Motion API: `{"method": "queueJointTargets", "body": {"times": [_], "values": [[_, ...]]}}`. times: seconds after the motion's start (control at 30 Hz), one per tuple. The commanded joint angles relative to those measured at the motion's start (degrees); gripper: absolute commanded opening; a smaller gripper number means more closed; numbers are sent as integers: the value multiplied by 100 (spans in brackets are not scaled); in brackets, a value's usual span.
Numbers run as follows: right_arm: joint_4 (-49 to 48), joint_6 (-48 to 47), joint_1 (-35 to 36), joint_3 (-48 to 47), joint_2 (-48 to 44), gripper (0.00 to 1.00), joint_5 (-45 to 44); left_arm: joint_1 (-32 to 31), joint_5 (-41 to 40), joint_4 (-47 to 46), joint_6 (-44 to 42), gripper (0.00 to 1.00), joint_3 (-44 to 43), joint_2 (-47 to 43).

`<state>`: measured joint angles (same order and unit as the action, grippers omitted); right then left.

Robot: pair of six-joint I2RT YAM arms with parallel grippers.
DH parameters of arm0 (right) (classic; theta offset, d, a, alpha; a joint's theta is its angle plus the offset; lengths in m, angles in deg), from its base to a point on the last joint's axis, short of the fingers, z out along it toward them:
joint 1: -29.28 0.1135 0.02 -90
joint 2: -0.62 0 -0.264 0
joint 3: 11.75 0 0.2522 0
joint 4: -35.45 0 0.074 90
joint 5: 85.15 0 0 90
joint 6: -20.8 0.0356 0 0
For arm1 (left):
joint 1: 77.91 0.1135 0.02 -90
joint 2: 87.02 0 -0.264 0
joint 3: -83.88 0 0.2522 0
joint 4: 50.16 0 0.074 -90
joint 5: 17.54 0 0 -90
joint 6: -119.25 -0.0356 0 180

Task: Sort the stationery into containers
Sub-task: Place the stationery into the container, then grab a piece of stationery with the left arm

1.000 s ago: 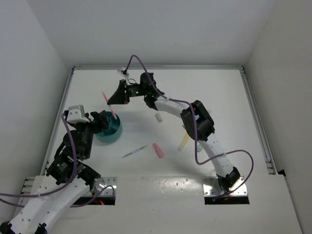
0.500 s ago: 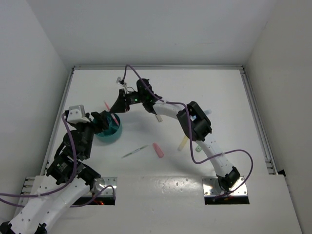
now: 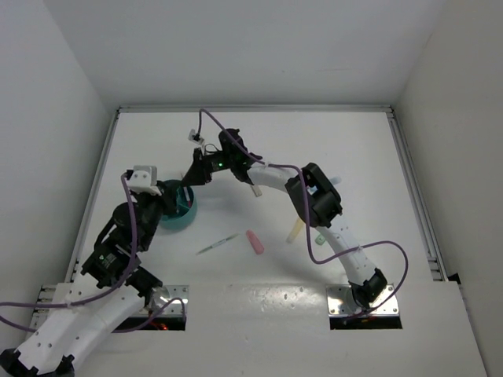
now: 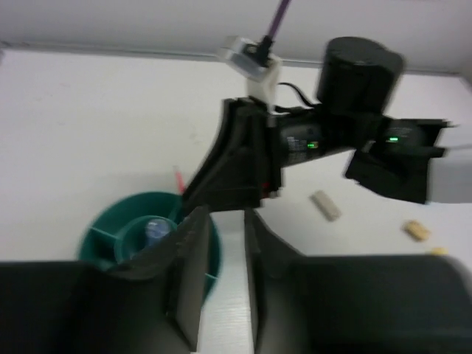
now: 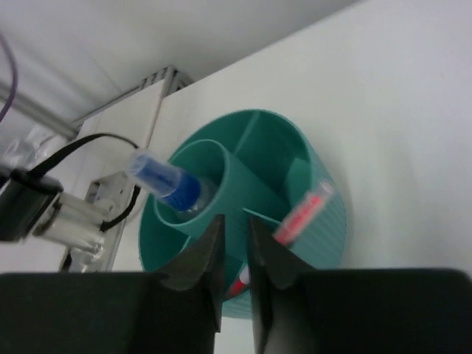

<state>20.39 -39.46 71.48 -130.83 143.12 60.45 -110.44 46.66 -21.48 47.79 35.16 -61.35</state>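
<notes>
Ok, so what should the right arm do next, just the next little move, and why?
Probably lift the right tool straight up off the teal cup. Its jaws stand parted and the pink pen leans in an outer compartment, seemingly released. The left tool sits close beside the cup, so upward looks safer than sideways.

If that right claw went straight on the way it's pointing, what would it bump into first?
Most likely the teal cup, at a divider wall just ahead of the right gripper. Depth is hard to judge from the wrist view.
</notes>
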Motion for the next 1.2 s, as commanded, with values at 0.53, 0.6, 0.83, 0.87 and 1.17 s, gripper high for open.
{"method": "queueJointTargets", "body": {"times": [0.53,0.6,0.83,0.87,1.17], "values": [[3667,-2604,-1028,2654,-3850,79,-6008,-1552,-440,986,6051,82,-222,2258],[3436,-2544,-1090,3312,-4387,45,-6155,-1790,-1046,1582,7247,84,-474,2781],[3277,-2350,-1398,4204,-5196,9,-6394,-2828,-1699,4889,10318,68,-2611,5763],[3277,-2350,-1468,4256,-5197,9,-6394,-2933,-1761,5150,10953,64,-2612,5861],[3163,-2122,-1855,4563,-5575,9,-6069,-2855,-1173,4248,11601,59,-1760,5642]]}}
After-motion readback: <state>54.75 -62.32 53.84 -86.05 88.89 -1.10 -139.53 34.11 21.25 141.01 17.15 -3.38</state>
